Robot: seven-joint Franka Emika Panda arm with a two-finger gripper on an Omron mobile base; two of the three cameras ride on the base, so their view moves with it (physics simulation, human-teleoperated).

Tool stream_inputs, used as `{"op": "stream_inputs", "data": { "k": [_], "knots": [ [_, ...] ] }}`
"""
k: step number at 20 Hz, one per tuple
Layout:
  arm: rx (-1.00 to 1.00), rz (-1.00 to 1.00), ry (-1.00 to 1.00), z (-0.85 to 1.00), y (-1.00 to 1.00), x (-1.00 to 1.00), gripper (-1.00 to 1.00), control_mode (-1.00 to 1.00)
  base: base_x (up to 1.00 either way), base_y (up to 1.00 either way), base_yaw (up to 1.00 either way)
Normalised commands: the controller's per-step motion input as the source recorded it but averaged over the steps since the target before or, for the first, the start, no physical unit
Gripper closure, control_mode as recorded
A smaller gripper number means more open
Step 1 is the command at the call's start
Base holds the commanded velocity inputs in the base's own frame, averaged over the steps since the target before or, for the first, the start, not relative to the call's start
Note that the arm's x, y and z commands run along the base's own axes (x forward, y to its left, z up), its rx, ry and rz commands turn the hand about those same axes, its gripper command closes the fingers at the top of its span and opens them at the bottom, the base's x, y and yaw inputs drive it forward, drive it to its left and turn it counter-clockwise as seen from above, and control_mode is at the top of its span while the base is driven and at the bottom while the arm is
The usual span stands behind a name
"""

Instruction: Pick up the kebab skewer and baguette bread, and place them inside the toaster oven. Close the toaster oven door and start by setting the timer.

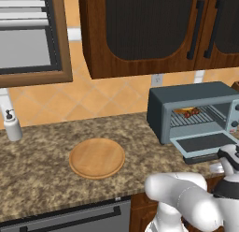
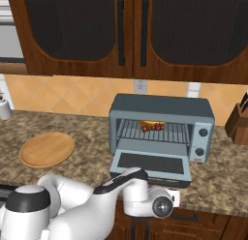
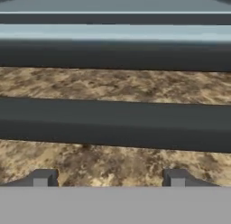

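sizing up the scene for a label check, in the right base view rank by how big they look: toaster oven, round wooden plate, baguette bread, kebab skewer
1. toaster oven
2. round wooden plate
3. baguette bread and kebab skewer: both tiny on the rack, partly overlapping, too close to rank.

arm: bent low, reaching forward | gripper (image 3: 108, 179): jaws spread apart, nothing between them

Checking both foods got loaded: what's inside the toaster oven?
On the wire rack inside the toaster oven lie the baguette bread and the kebab skewer; the skewer partly covers the bread.
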Motion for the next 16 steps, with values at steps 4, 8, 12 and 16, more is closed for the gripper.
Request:
{"op": "stream_inputs", "data": {
  "k": [4,8,12,16],
  "knots": [
    [0.00,0.00,0.00,-0.13,-0.02,0.12,-1.00,-1.00,0.00,0.00,0.00],
    [0.00,0.00,0.00,-0.22,0.00,0.14,-1.00,-1.00,0.00,0.00,0.00],
    [-0.01,0.00,0.00,-0.27,0.00,0.22,-1.00,-1.00,0.00,0.00,0.00],
    [0.00,0.00,0.00,-0.15,0.00,0.22,-1.00,-1.00,0.00,0.00,0.00]
  ]
}}
